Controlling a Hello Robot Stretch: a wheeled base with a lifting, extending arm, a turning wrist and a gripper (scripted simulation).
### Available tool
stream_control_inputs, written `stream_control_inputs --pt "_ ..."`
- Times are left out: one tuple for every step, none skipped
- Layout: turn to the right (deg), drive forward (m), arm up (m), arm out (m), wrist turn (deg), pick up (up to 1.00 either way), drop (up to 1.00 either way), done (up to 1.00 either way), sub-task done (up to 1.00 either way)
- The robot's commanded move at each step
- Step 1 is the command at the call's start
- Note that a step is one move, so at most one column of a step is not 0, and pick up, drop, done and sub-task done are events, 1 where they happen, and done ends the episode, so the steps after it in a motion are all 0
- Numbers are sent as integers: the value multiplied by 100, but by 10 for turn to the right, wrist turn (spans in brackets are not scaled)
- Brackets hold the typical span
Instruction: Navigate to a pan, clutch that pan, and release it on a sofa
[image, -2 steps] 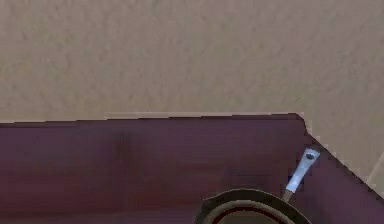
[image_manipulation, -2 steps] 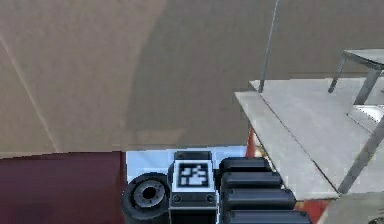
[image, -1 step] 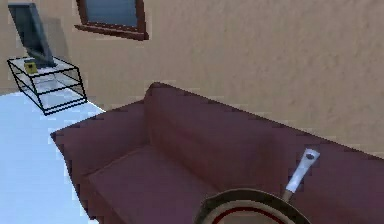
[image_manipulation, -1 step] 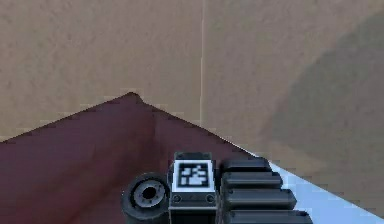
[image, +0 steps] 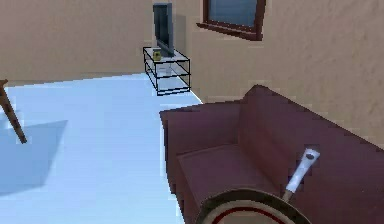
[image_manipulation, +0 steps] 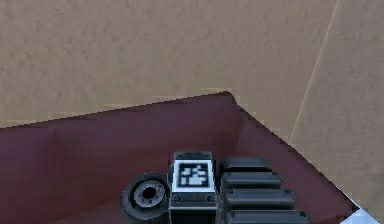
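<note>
Forward view: a dark red sofa was recorded at the right, set against a tan wall. The pan, pale with a dark rim, was seen at the bottom edge over the seat cushion. Its light handle was angled up toward the backrest; whether the pan rested on the cushion could not be told. Farther off, a wire-framed stand bearing a television was noted near a window. Pale floor was logged at left.

Arm side view: the arm and a white marker square were seen before the sofa's backrest. The gripper was noted just left of the square; its finger spacing and any load could not be determined.
</note>
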Motion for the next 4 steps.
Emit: stream_control_inputs --pt "0 0 0 30 0 0 0 0 0" --pt "0 0 0 0 390 0 0 0 0" --pt "0 0 -30 0 0 0 0 0 0" --pt "0 0 -50 0 0 0 0 0 0"
